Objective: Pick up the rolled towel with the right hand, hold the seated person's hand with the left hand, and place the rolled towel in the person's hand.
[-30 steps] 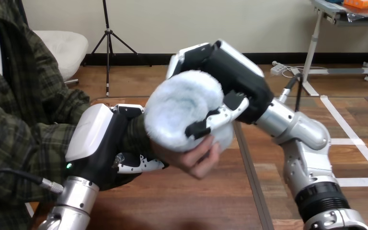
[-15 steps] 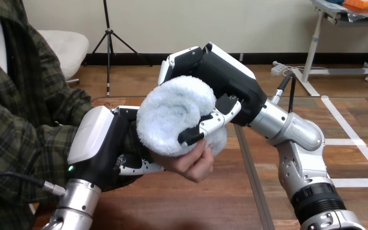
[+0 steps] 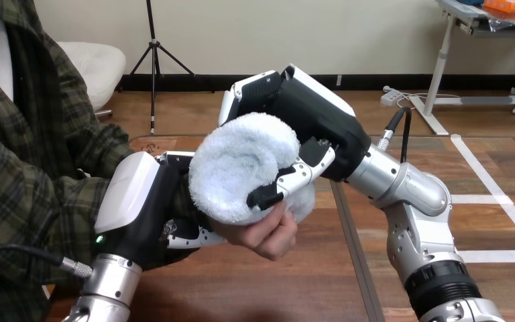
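Observation:
A pale blue rolled towel (image 3: pixel 238 164) is held above the table's middle, my right hand (image 3: pixel 308 117) shut on it with the thumb across its front. The towel's underside rests on the person's hand (image 3: pixel 265 231), whose palm faces up with fingers curling toward the towel. My left hand (image 3: pixel 137 201) comes from the lower left and is shut on the person's wrist, its fingers wrapped under it. The wrist itself is mostly hidden behind my left hand and the towel.
The person's plaid sleeve (image 3: pixel 33 181) fills the left side. The wooden table (image 3: pixel 275 282) has a dark seam running down its middle right. My right arm (image 3: pixel 416 221) bends up from the lower right.
My right hand has carried the towel slightly left and down, so it sits more fully on the person's palm. The left hand and the person's hand have barely moved.

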### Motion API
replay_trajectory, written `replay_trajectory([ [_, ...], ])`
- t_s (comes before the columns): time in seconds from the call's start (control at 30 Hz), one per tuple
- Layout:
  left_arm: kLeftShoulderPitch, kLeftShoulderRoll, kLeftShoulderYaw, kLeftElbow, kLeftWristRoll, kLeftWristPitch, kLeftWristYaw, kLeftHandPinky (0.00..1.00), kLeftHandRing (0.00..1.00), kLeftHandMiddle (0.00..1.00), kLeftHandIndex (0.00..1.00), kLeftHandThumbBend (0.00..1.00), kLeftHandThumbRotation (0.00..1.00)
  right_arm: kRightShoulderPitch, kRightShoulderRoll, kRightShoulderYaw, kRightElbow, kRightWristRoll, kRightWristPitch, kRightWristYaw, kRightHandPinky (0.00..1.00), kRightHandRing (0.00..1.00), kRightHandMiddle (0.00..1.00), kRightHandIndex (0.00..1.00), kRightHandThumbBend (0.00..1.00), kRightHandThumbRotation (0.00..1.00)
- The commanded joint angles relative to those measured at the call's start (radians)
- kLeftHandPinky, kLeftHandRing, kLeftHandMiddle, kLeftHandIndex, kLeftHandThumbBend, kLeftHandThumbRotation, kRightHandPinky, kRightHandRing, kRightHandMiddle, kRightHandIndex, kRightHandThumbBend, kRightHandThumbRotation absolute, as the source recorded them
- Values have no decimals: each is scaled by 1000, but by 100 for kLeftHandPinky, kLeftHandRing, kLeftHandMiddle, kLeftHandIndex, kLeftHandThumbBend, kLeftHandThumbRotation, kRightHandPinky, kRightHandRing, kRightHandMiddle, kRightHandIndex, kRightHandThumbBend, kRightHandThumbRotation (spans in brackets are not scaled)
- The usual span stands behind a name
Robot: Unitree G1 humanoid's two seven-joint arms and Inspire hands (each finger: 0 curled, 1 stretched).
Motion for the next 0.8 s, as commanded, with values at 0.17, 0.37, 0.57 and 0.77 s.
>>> replay_trajectory([
  [0.17,-31,-31,-23,-20,-22,-23,4,21,26,34,34,85,0,-9,20,16,3,5,15,19,12,17,24,26,73,0],
  [0.37,-29,-26,-18,-9,-28,-31,5,21,26,34,35,85,0,-14,15,8,12,11,5,29,12,18,25,26,72,0],
  [0.57,-30,-19,-13,0,-28,-39,6,22,26,34,35,86,0,-14,10,0,11,16,9,33,13,20,26,28,72,0],
  [0.77,-26,-8,-8,4,-36,-50,-2,23,27,36,36,88,0,-12,2,-6,8,12,7,24,14,21,28,31,74,0],
])
